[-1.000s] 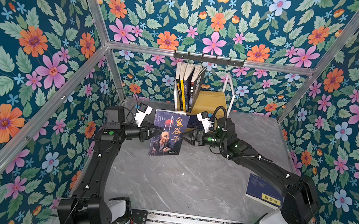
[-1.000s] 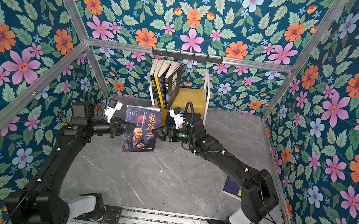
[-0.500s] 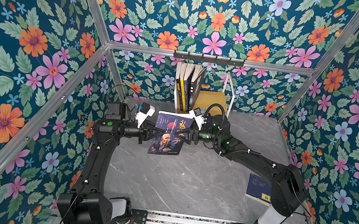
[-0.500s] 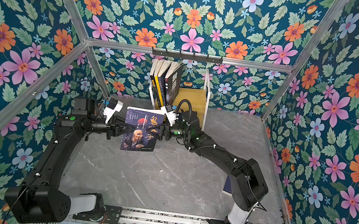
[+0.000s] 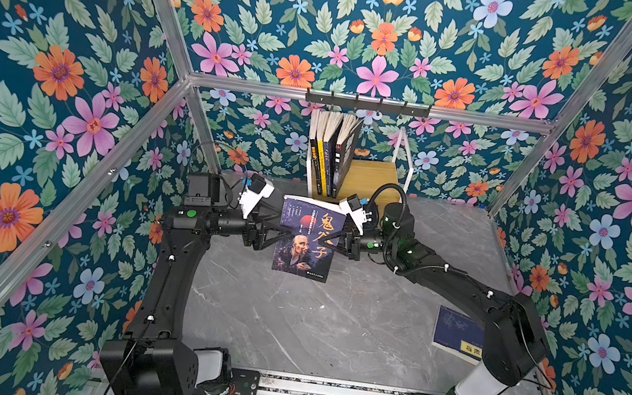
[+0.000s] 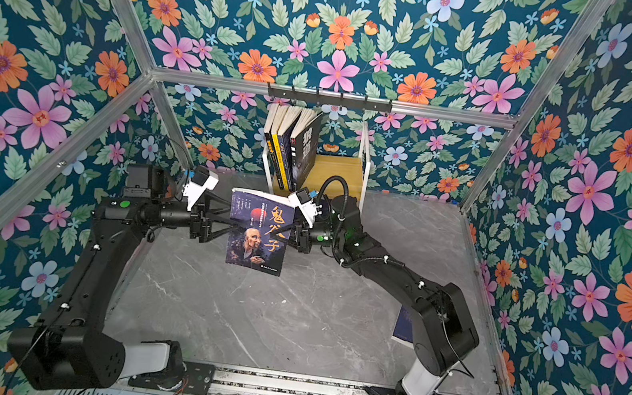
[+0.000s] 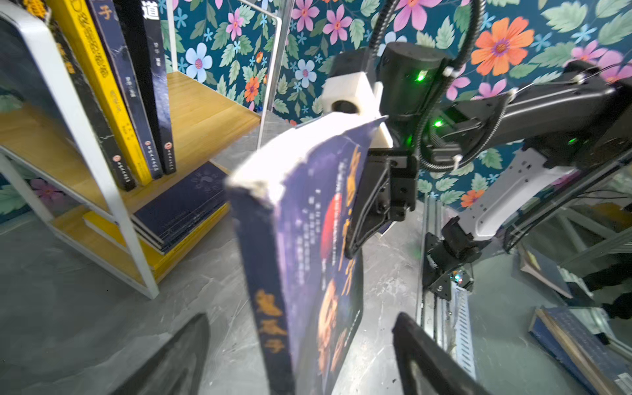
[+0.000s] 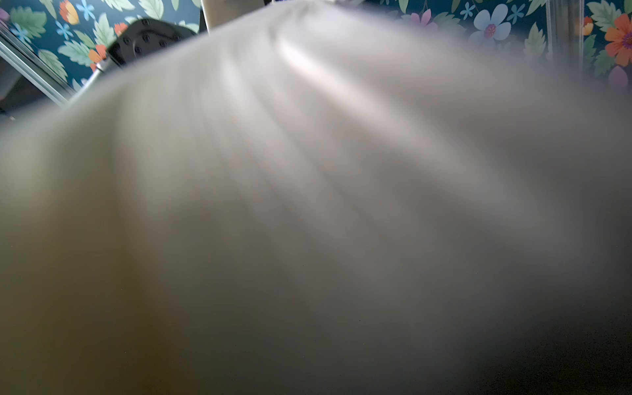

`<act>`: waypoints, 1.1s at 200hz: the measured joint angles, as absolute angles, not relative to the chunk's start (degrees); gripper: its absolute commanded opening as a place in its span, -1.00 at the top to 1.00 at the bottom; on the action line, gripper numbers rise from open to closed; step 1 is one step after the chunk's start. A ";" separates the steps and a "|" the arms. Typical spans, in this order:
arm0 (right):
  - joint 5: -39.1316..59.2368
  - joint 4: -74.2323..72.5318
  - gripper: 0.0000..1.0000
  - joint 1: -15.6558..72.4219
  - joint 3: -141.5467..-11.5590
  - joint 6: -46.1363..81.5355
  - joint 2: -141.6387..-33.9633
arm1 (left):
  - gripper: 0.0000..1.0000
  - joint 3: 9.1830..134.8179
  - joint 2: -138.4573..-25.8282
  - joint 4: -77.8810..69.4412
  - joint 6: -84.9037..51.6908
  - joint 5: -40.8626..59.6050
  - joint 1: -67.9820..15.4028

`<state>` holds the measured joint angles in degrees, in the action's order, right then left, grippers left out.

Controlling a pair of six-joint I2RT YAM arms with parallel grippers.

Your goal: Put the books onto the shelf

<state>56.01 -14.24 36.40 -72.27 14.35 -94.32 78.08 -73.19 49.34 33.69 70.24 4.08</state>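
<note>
The right gripper [image 5: 335, 240] clamps the portrait book [image 5: 305, 247] while the left gripper [image 5: 279, 225] stands open around it, so the left should draw back straight, without knocking it askew.

We see portrait book [image 5: 306, 239] upright before shelf [image 5: 376, 171]; four books [image 5: 331, 154] standing on its top board; navy book [image 5: 455, 331] flat on worktop [image 5: 288, 320].

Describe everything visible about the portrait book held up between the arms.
The book is a dark navy paperback with orange title characters, a red disc and a bald old man's portrait; its pages look white and the spine's top corner is frayed. It hangs roughly upright above the table, before the shelf. The right gripper pinches its fore-edge; the left gripper, jaws open, flanks the spine.
</note>
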 measured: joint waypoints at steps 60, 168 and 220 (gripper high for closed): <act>51.03 23.51 1.00 36.47 -81.95 -17.06 -91.66 | -1.00 89.86 -78.78 65.10 50.98 62.74 0.60; 39.83 50.30 1.00 41.78 -93.95 -37.91 -100.86 | -0.68 85.03 -81.82 64.18 52.34 53.30 -15.88; 37.87 49.69 1.00 41.85 -93.58 -37.65 -100.25 | 0.77 80.03 -80.44 61.73 47.48 54.87 -16.91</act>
